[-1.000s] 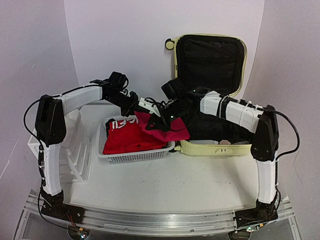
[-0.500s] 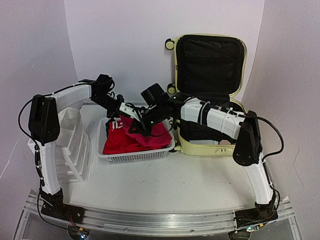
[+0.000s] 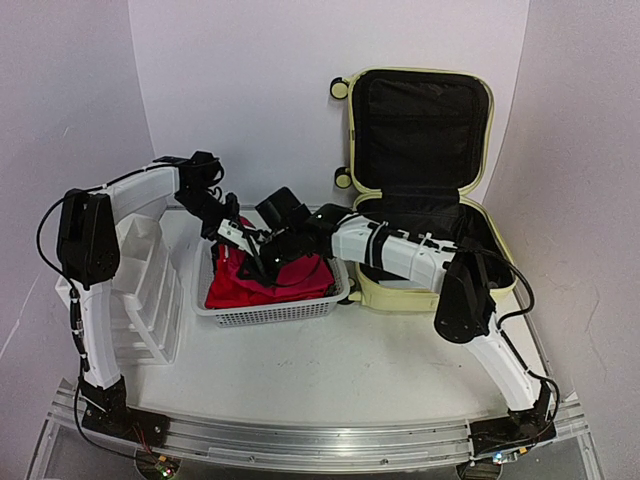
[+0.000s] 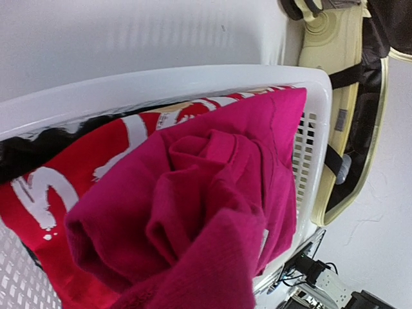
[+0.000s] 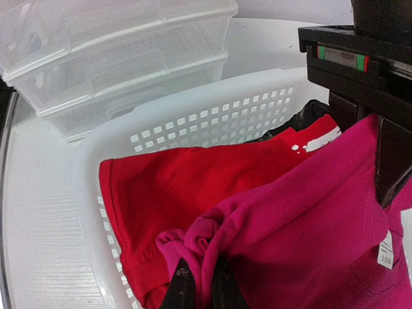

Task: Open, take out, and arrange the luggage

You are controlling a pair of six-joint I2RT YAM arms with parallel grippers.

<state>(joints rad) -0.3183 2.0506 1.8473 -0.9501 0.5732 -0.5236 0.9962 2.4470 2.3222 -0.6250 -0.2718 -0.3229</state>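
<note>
Clear plastic drawers (image 3: 150, 285) stand at the left edge of the counter (image 3: 340, 370); what they hold cannot be made out. Just beside them sits a white mesh basket (image 3: 272, 313) holding a red garment (image 3: 232, 285) with white lettering, the letters cut off by folds. A black thing beneath it shows only as an edge. Over the basket, a magenta garment (image 3: 308, 270) is bunched between both arms. The left hand (image 3: 232, 233) is closed on one end of it, though in its own wrist view the cloth covers its fingers entirely. The right hand (image 3: 264, 260) is pinched together on another fold, fingertips (image 5: 177, 288) sunk in the fabric. A tag (image 5: 385, 250) on the garment is too small to read. To the right, just beside the basket, the luggage (image 3: 420, 135) lies open on the counter with its lid upright. The right arm crosses its lower half and hides part of it.
</note>
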